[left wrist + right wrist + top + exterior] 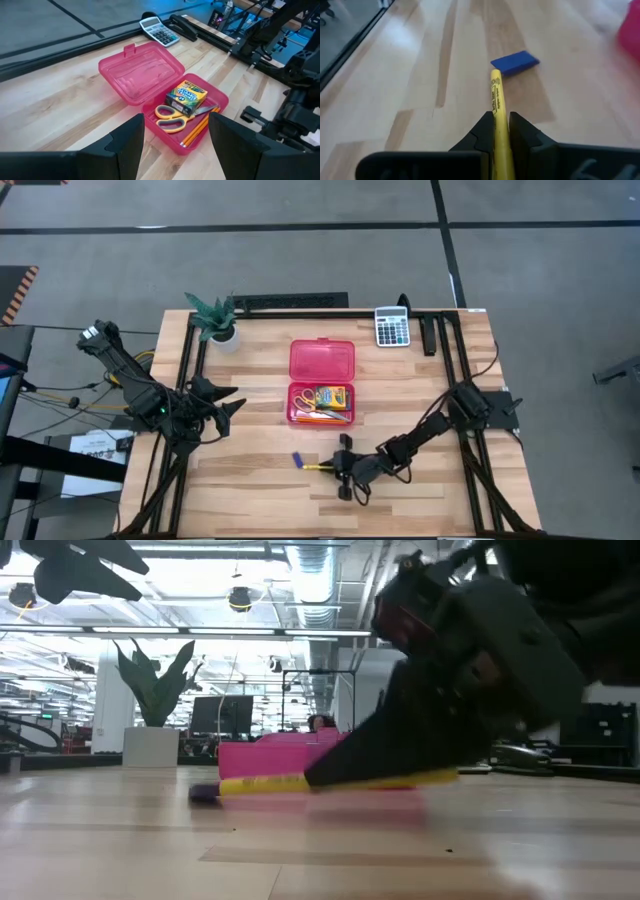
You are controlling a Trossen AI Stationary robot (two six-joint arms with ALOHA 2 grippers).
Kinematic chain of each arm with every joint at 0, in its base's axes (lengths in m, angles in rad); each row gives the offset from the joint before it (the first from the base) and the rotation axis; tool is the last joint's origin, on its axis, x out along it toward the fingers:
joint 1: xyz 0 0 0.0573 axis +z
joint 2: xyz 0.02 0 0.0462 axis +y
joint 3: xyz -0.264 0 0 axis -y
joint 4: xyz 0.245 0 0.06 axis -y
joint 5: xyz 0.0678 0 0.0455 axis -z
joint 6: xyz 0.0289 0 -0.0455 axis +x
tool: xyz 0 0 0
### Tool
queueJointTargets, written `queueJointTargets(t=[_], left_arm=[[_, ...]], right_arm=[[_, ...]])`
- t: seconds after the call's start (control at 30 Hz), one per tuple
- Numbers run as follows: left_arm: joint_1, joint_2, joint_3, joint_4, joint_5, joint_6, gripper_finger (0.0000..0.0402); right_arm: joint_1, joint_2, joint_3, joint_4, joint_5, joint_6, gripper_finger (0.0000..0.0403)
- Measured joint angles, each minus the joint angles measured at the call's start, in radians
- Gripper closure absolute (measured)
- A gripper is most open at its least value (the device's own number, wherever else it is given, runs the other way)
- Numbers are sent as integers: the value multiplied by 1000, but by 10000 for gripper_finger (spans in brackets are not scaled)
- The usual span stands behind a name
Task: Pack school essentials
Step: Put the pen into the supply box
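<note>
An open pink pencil case (321, 385) lies mid-table, its tray (210, 102) holding a crayon box (186, 98), yellow-handled scissors (170, 116) and orange pencils (196, 131). Near the front edge lies a small blue eraser (515, 62). Right of the eraser hangs a yellow pen-like stick (320, 467), with my right gripper (345, 470) shut on it. My left gripper (175, 135) stands open above the table's left side, left of the case, with nothing between its fingers. My right gripper pinches the yellow stick (498, 117) between its two fingers (482, 131), on the end toward the table's right. The fingers come from the right, slanting down, and lie along the stick. Its free end (495, 75) juts out toward the eraser, about level, just off the table (300, 783).
A grey calculator (392, 327) sits at the far right and a potted plant (216, 320) at the far left corner. Black frame rails (445, 350) run along the table's sides and back. Bare wood shows in front of the case and to its left.
</note>
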Motion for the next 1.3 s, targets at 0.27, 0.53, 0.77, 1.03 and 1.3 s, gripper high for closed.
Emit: queueJointTargets(t=[0.27,0.53,0.77,1.03,1.3], left_arm=[[0,0,0,1,-23,-1,193],[0,0,0,3,-23,-9,193],[0,0,0,4,-26,-10,193],[0,0,0,4,-26,-10,193],[0,0,0,4,-43,-11,193]], right_arm=[[-43,-95,2,-58,8,-55,355],[-125,-204,4,-140,13,-148,355],[-206,-289,5,-209,13,-265,355],[-314,-303,5,-232,-130,-323,355],[-383,-278,-15,-238,-198,-333,355]])
